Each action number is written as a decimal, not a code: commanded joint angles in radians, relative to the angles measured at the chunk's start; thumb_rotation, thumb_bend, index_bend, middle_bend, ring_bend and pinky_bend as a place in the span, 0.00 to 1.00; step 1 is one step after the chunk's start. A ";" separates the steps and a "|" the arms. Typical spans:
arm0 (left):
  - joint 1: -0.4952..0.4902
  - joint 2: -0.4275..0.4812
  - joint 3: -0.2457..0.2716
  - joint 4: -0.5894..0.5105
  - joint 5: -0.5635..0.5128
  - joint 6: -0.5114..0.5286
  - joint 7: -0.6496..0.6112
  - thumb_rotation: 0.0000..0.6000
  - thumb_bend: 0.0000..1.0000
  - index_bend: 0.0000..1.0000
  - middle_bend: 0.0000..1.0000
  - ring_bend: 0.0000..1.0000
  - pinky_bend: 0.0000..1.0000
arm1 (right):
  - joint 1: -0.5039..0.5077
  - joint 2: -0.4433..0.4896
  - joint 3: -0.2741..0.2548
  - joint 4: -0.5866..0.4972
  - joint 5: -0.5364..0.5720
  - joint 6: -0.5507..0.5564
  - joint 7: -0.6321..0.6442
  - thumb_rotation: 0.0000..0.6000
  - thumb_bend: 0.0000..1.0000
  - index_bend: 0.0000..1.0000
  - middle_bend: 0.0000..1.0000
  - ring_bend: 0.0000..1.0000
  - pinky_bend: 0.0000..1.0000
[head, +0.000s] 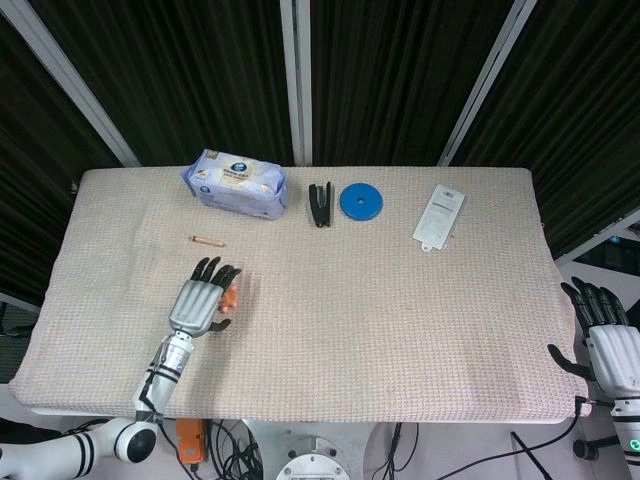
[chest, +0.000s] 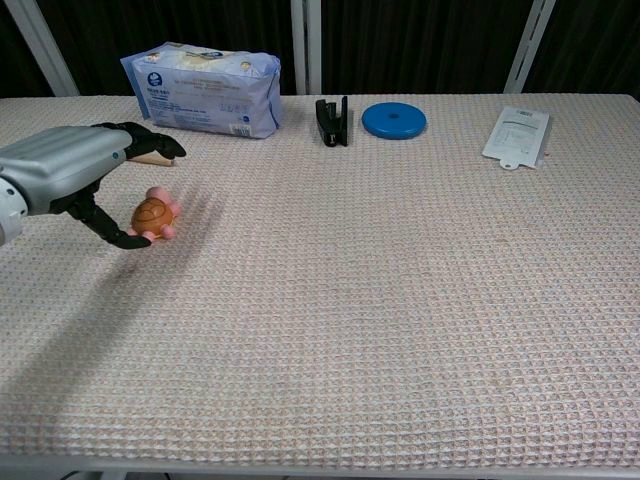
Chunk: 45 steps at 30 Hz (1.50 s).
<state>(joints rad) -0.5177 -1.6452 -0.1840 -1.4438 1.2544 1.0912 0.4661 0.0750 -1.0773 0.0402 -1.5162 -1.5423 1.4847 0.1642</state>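
A small pink and orange turtle toy (head: 229, 296) (chest: 153, 215) sits on the woven table cover (head: 400, 320) at the left. My left hand (head: 199, 303) (chest: 68, 175) hovers right beside and partly over it, fingers (chest: 150, 138) spread above the toy and thumb (chest: 120, 238) low by its near side; it holds nothing. Whether the thumb touches the toy is unclear. My right hand (head: 606, 342) stays open off the table's right edge, seen only in the head view.
Along the far edge lie a blue wipes pack (head: 235, 183) (chest: 205, 88), a black stapler (head: 319, 203) (chest: 332, 120), a blue disc (head: 361, 201) (chest: 394, 120) and a white card (head: 439, 216) (chest: 517, 136). A short wooden stick (head: 207, 241) lies behind the turtle.
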 joint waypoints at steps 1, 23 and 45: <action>-0.016 -0.018 -0.006 0.037 -0.019 -0.004 0.016 1.00 0.15 0.17 0.15 0.00 0.11 | 0.000 -0.001 0.001 0.004 0.005 -0.004 0.003 1.00 0.17 0.00 0.00 0.00 0.00; -0.068 -0.043 0.012 0.150 -0.076 -0.077 -0.050 1.00 0.31 0.27 0.26 0.19 0.40 | 0.012 -0.010 0.005 0.008 0.028 -0.041 -0.010 1.00 0.17 0.00 0.00 0.00 0.00; -0.098 -0.088 0.029 0.237 -0.113 -0.111 -0.057 1.00 0.41 0.70 0.71 0.60 0.82 | 0.012 -0.005 0.004 0.012 0.037 -0.052 -0.003 1.00 0.17 0.00 0.00 0.00 0.00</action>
<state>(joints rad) -0.6145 -1.7302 -0.1571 -1.2121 1.1364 0.9789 0.4145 0.0869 -1.0826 0.0444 -1.5040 -1.5054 1.4326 0.1610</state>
